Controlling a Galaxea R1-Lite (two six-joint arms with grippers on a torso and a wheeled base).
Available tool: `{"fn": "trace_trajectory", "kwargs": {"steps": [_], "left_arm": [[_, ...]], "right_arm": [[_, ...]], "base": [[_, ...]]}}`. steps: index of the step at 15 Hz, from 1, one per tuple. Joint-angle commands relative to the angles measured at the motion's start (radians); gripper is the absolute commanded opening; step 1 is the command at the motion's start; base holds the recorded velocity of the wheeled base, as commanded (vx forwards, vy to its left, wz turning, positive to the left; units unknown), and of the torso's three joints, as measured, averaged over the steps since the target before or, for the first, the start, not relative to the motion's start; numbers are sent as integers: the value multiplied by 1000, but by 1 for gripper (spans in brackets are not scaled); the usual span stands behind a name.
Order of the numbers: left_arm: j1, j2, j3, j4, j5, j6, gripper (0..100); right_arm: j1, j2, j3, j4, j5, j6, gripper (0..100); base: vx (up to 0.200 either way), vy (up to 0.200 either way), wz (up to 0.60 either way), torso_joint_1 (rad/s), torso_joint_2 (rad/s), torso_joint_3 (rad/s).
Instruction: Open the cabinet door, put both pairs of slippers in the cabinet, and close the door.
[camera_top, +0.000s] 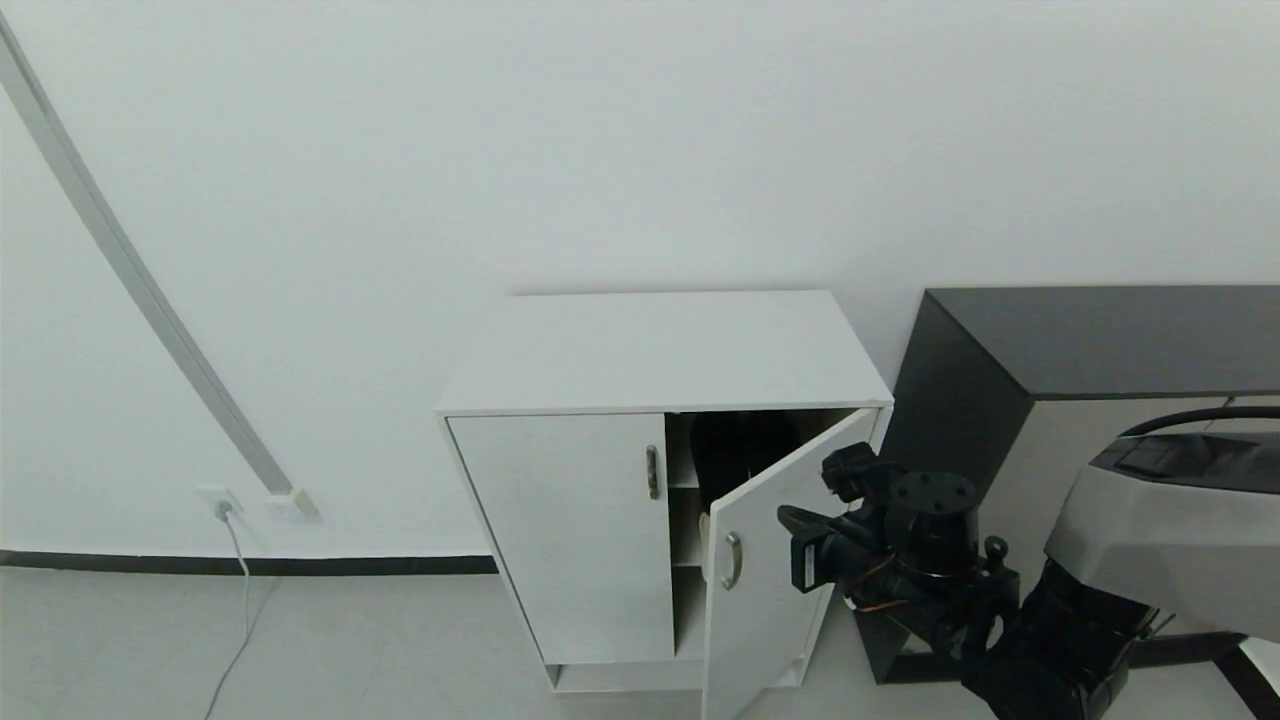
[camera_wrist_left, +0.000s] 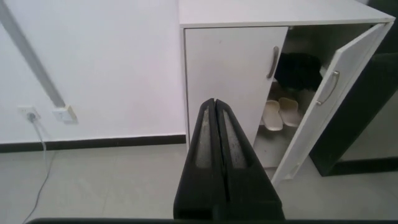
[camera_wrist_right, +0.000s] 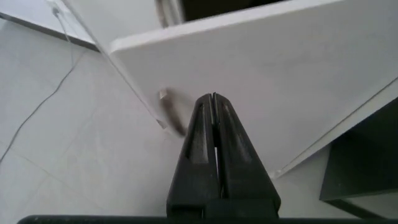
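Observation:
The white cabinet (camera_top: 660, 350) stands against the wall, its left door (camera_top: 565, 530) shut and its right door (camera_top: 765, 570) swung partly open. Inside, a black pair of slippers (camera_wrist_left: 300, 67) lies on the upper shelf and a beige pair (camera_wrist_left: 280, 113) on the shelf below. My right gripper (camera_top: 792, 520) is shut, its tip (camera_wrist_right: 213, 98) close to the outer face of the open door (camera_wrist_right: 280, 68), beside the door handle (camera_wrist_right: 169, 111). My left gripper (camera_wrist_left: 214, 124) is shut on nothing and hangs in front of the cabinet, well back from it.
A dark desk (camera_top: 1100, 340) stands right beside the cabinet, behind the open door. On the wall to the left are an outlet (camera_top: 222, 500) with a cable (camera_top: 240, 610) running onto the floor and a slanted grey conduit (camera_top: 130, 270). Bare floor lies left of the cabinet.

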Motion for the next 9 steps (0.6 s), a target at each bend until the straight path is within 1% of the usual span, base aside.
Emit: {"fn": "trace_trajectory", "kwargs": {"steps": [1, 6, 9], "left_arm": [[0, 1, 0, 0, 0, 0, 0], [0, 1, 0, 0, 0, 0, 0], [0, 1, 0, 0, 0, 0, 0]], "right_arm": [[3, 0, 4, 0, 0, 0, 0], [3, 17, -51, 8, -2, -6, 0], [-3, 60, -152, 57, -2, -10, 0]], "base": [[0, 0, 0, 0, 0, 0], [0, 0, 0, 0, 0, 0], [0, 0, 0, 0, 0, 0]]}}
